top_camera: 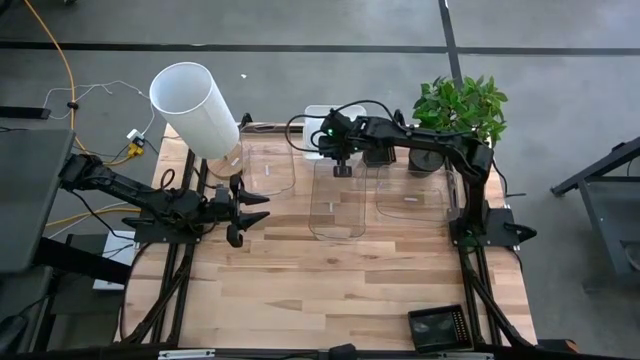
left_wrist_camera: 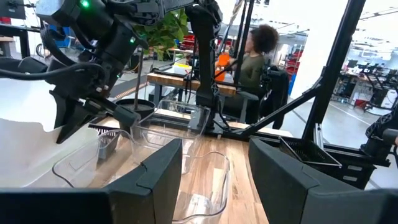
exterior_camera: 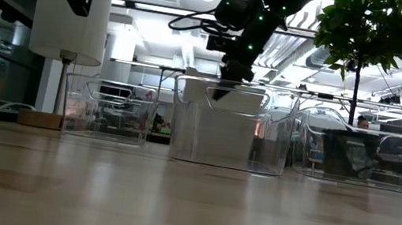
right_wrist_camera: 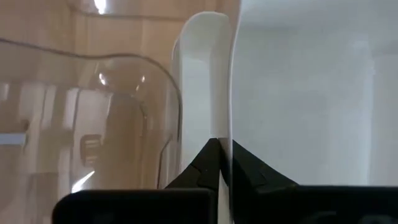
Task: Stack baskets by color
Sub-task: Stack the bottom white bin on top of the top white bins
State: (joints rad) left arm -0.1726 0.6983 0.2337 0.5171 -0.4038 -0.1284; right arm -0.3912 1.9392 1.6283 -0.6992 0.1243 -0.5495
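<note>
Three clear baskets stand in a row on the table: left (top_camera: 268,165), middle (top_camera: 338,198) and right (top_camera: 412,195). A white basket (top_camera: 322,115) sits just behind the middle one, largely under my right arm; whether it rests on the table I cannot tell. My right gripper (right_wrist_camera: 225,158) is shut on it. A small black basket (top_camera: 438,328) sits at the near right corner. At the table's left, my left gripper (top_camera: 245,207) hovers open and holds nothing. My right gripper pinches the upper edge of one of the white basket's walls (right_wrist_camera: 229,124) between its two fingers, one inside the basket and one outside. The fingers slant down from above. Through the middle clear basket, the white basket (exterior_camera: 219,123) shows upright.
A big white cylinder (top_camera: 195,105) stands at the far left corner, and a potted plant (top_camera: 460,105) at the far right. A person (left_wrist_camera: 255,56) sits beyond the table. Bare wood (top_camera: 320,290) fills the table's near half.
</note>
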